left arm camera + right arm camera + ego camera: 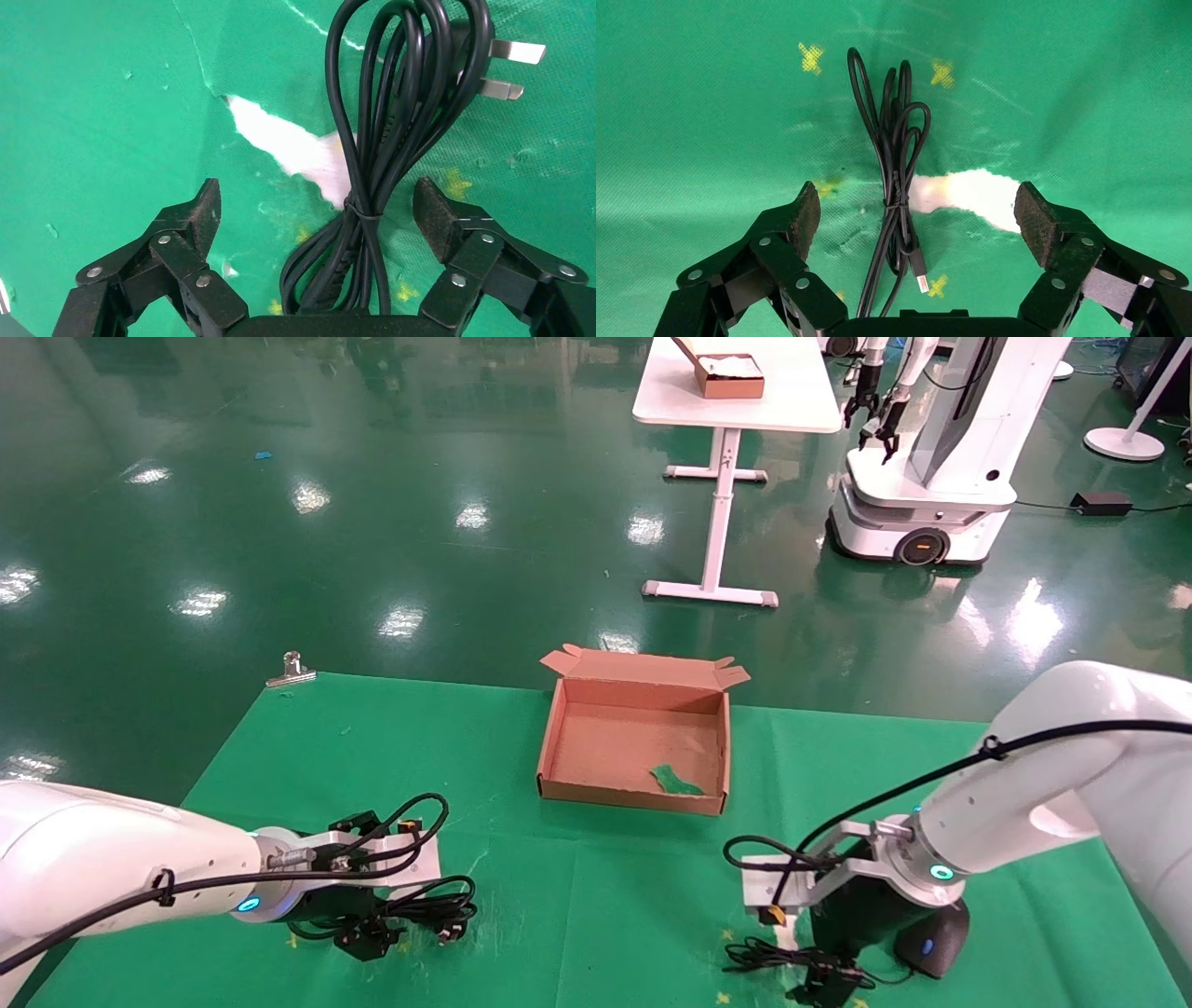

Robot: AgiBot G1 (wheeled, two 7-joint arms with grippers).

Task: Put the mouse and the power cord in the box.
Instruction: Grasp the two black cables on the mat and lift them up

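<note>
Head cam overhead; wrist cams close, facing cloth (577, 896).

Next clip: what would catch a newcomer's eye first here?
Both hands hang open, each over a black bundle on the green cloth: the left hand straddles the power cord, the right hand straddles the mouse's cable, with the mouse beside it. Between them, farther back, sits the open box.

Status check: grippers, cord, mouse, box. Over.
Left gripper open over power cord. Right gripper open over mouse cable. Box unobstructed.
</note>
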